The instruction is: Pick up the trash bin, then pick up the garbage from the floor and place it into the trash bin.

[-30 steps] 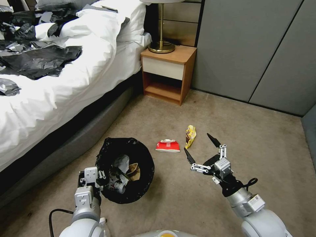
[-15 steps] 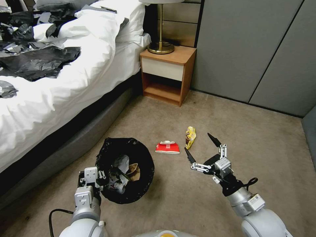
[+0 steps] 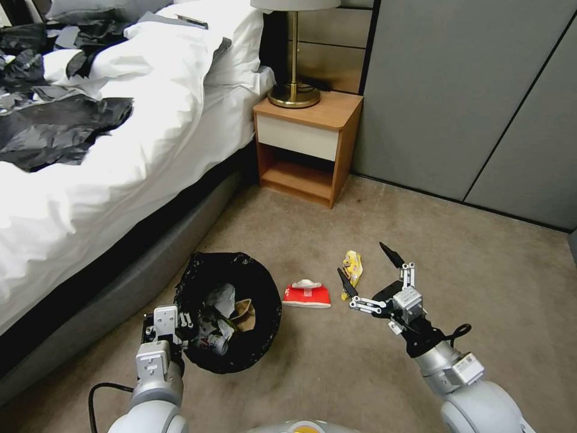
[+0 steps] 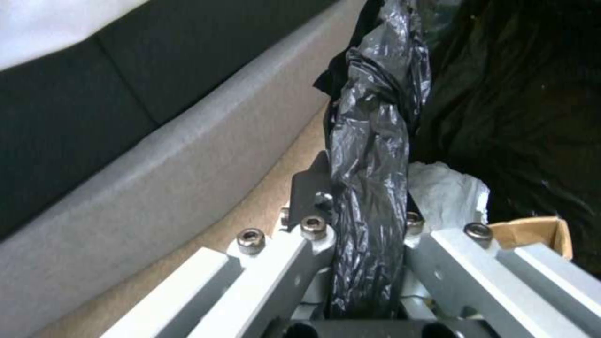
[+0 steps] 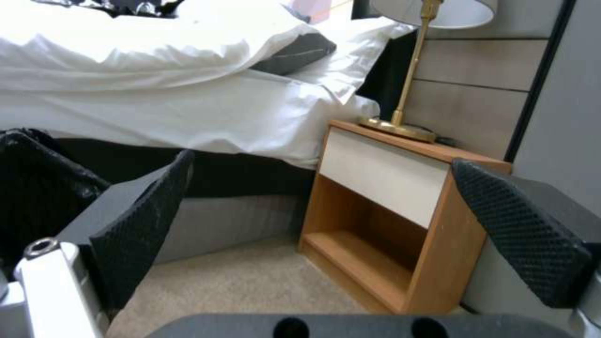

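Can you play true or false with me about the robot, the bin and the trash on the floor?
1. The left tool is pinching the bag-covered rim of the trash bin. True.
2. The right tool is squeezing the yellow snack wrapper. False: its fingers are spread wide open and hold nothing; the wrapper lies on the carpet just past them.
3. The red-and-white packet lies on the carpet between the bin and the yellow wrapper. True.
4. The trash bin is empty. False: a white tissue and a brown paper bag already sit inside.
5. The lamp stands on the floor. False: it stands on the wooden nightstand.
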Motion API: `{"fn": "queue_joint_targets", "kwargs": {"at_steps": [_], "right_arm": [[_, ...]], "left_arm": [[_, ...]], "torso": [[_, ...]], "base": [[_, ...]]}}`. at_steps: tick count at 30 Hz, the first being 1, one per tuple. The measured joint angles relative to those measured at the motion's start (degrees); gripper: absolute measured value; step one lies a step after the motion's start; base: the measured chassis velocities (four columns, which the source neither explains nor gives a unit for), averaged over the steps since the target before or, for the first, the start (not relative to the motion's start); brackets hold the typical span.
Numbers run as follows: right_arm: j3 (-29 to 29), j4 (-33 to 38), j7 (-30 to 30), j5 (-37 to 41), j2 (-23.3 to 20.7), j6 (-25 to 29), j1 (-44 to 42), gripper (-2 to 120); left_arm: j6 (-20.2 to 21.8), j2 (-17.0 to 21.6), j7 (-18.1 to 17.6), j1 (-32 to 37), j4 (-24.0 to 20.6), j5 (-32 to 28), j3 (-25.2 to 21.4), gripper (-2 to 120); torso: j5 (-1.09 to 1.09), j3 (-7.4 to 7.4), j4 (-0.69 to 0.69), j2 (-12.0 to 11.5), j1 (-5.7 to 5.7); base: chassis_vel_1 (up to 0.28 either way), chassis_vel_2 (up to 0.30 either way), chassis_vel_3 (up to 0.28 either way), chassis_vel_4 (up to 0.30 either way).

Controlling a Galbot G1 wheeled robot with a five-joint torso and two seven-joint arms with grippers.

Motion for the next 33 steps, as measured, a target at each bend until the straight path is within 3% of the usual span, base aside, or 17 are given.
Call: {"fn": "queue_joint_targets", "kwargs": {"at_steps": [8,22,33], "right_arm": [[0.01,0.08,-0.79,0.8,-0.09,0.47,0.37,100],[0.32,-0.3,-0.94,1.29,-0.78,0.23,2.44,100],[-4.19,-8.03,3.84,4.45,-4.16,-9.66,15.41,100]], "left_arm": [[-0.01,-0.02,0.0,-0.22,0.0,0.07,0.15,2],[0.02,0.01,0.0,-0.36,0.0,0.0,0.09,2],[0.03,-0.22,-0.02,0.0,0.0,0.1,0.01,2]], "torso": [[-0.02,0.0,0.0,0.0,0.0],[-0.01,0.0,0.0,0.0,0.0],[-0.02,0.0,0.01,0.0,0.0]], "base": [[-0.12,0.109,0.113,-0.115],[0.0,0.0,0.0,0.0],[0.0,0.0,0.0,0.0]]}}
